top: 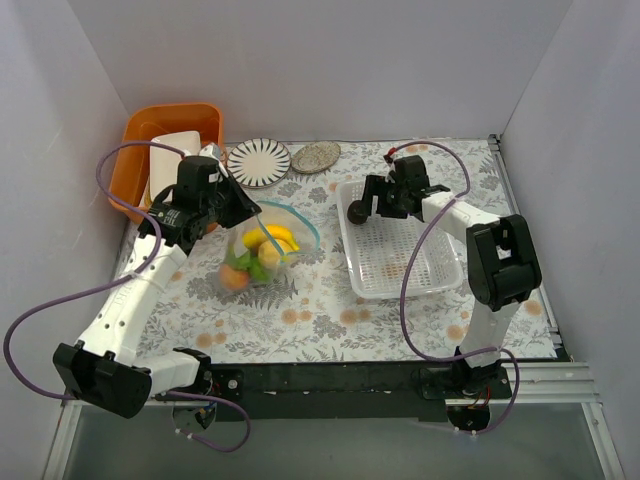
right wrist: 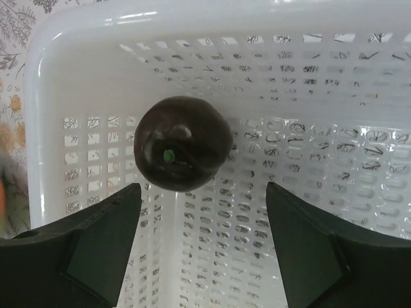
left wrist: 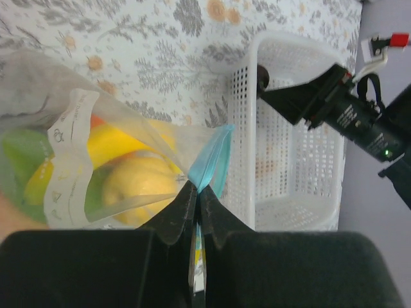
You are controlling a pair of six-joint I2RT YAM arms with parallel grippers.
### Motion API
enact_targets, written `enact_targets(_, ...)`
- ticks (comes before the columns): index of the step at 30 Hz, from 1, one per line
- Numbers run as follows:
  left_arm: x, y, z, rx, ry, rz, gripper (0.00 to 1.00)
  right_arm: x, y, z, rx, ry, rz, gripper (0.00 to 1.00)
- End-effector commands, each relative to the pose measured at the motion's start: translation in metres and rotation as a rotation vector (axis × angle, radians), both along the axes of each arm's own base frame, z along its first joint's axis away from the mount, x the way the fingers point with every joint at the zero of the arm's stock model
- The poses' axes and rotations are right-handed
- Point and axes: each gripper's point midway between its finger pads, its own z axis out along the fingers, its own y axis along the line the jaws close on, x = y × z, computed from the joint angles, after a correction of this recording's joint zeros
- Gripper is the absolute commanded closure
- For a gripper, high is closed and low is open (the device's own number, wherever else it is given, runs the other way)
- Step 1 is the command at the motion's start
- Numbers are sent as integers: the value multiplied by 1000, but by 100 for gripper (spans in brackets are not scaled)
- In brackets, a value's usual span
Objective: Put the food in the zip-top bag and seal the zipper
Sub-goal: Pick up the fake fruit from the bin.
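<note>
The clear zip-top bag [top: 262, 248] lies on the patterned table, holding yellow, orange and green toy fruits [left wrist: 138, 183]. My left gripper [left wrist: 198, 190] is shut on its light blue zipper strip [left wrist: 215, 154] and holds the mouth up; it also shows in the top view [top: 243, 207]. A dark plum [right wrist: 183, 142] sits in the far left corner of the white lattice basket [top: 440, 275], also seen from above [top: 357, 211]. My right gripper [right wrist: 202, 192] is open just short of the plum, with a finger on either side, not touching it.
An orange bin [top: 140, 160] with a white box stands at the back left. A striped plate [top: 258, 162] and a small patterned dish [top: 316, 156] lie at the back. White walls enclose the table.
</note>
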Motion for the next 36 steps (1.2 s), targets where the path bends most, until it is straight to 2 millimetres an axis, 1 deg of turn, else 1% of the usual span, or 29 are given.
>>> enact_targets(1, -6, -24, 0, -113, 1, -93, 100, 27, 6, 26, 15, -83, -9, 16)
enact_targets(3, -7, -25, -3, -115, 10, -99, 100, 31, 9, 28, 23, -90, -2, 15)
enact_targets(4, -7, -24, -6, -111, 18, -98, 100, 31, 13, 25, 33, -79, 15, 15)
enact_targets(5, -7, -24, -7, -108, 20, -99, 100, 32, 15, 27, 39, -73, 21, 15)
enact_targets(6, -7, -24, -9, -106, 22, -98, 100, 33, 16, 25, 40, -65, 24, 15)
enact_targets(7, -7, -24, -11, -104, 26, -100, 100, 32, 18, 19, 42, -49, 30, 15)
enact_targets(11, -7, -26, -14, -108, 32, -113, 100, 33, 22, 7, 51, -13, 42, 15)
enact_targets(15, -7, -26, -18, -106, 36, -113, 100, 29, 20, -6, 24, 34, 45, 14)
enact_targets(19, -8, -30, -19, -123, 39, -126, 100, 26, 18, -15, 13, 46, 56, 14)
enact_targets(22, -8, -30, -18, -126, 36, -128, 100, 26, 20, -19, 16, 58, 69, 18)
enact_targets(25, -7, -30, -17, -124, 32, -127, 100, 26, 19, -21, 11, 57, 70, 27)
enact_targets(26, -7, -30, -16, -124, 30, -129, 100, 26, 19, -21, 8, 55, 70, 32)
enact_targets(29, -10, -29, -16, -121, 31, -129, 100, 28, 18, -19, 0, 39, 69, 34)
enact_targets(30, -9, -28, -16, -117, 29, -124, 100, 28, 17, -19, -4, 42, 68, 32)
enact_targets(31, -10, -28, -18, -117, 32, -122, 100, 28, 17, -19, -12, 39, 72, 22)
enact_targets(32, -11, -27, -18, -116, 30, -123, 100, 28, 16, -19, -16, 38, 72, 19)
enact_targets(34, -11, -27, -18, -116, 30, -123, 100, 31, 14, -17, -26, 28, 62, 13)
enact_targets(36, -12, -28, -20, -117, 36, -126, 100, 35, 12, -17, -40, 21, 53, 11)
